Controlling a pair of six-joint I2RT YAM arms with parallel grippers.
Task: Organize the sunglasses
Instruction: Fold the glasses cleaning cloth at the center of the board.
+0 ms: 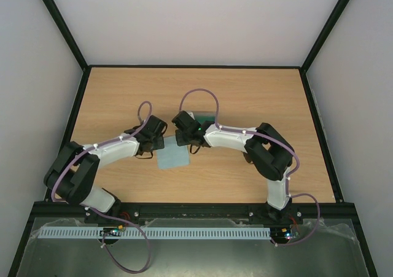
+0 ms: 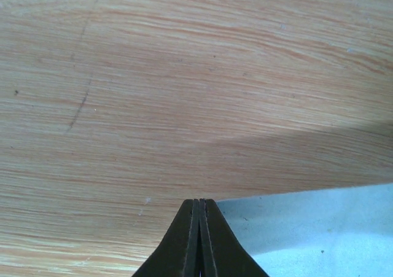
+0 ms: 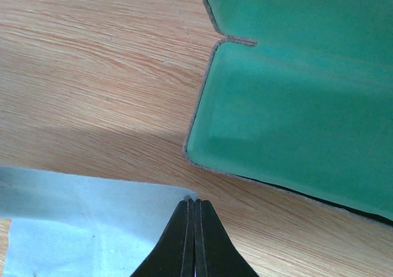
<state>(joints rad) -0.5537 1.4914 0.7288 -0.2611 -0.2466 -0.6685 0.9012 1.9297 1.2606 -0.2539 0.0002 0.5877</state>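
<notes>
The sunglasses are partly visible under the right arm in the top view. A light blue cloth lies on the wooden table between the arms, its far edge held up by my grippers. My left gripper is shut at the cloth's far left corner; in the left wrist view the fingertips meet the cloth's edge. My right gripper is shut on the cloth's far right corner; a bit of cloth shows at the closed tips. The open grey case with green lining lies just beyond it, mostly hidden under the right arm in the top view.
The wooden table has a black frame along its edges. A purple cable loops over each arm.
</notes>
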